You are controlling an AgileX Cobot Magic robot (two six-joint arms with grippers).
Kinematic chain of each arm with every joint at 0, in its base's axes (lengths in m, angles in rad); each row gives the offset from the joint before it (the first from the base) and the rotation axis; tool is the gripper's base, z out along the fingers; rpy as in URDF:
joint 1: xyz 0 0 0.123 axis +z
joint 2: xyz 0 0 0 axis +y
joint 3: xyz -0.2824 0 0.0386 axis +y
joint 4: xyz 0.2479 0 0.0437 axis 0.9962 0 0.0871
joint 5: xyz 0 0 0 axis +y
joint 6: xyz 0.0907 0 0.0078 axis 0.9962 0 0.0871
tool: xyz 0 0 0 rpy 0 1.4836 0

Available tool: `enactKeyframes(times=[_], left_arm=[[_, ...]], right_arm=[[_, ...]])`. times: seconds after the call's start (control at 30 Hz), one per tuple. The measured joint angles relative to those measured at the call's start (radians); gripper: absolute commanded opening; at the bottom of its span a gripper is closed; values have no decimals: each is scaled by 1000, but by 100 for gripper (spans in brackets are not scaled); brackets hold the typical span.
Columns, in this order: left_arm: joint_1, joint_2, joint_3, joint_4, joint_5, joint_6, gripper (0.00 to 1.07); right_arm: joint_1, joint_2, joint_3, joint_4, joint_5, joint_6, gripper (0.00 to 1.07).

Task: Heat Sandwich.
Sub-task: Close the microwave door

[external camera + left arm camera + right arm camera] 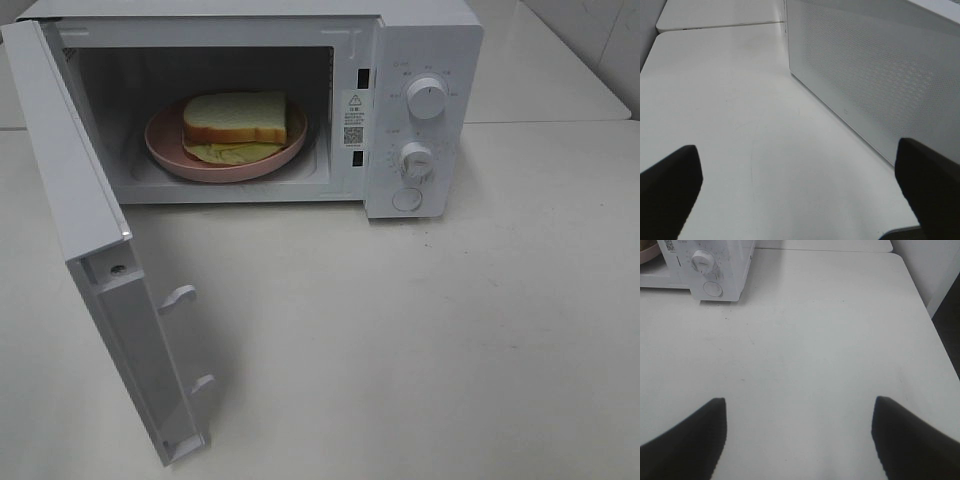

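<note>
The sandwich, thick white bread with a golden crust and pale yellow filling, lies on a round pink plate inside the white microwave. The microwave door hangs wide open to the left. Neither arm shows in the exterior high view. My left gripper is open over bare table beside the door's perforated outer face, nothing between its fingers. My right gripper is open over bare table, well away from the microwave's knob panel.
The white table spreads in front of and right of the microwave. Two knobs and a round button sit on its right panel. A second table edge and a wall stand at the far right.
</note>
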Motion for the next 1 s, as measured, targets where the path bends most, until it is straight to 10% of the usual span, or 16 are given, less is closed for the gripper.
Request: enactKeyframes(times=[1.0], left_arm=[[0,0,0,0,0,0,103]], right_arm=[[0,0,0,0,-1,0,76]])
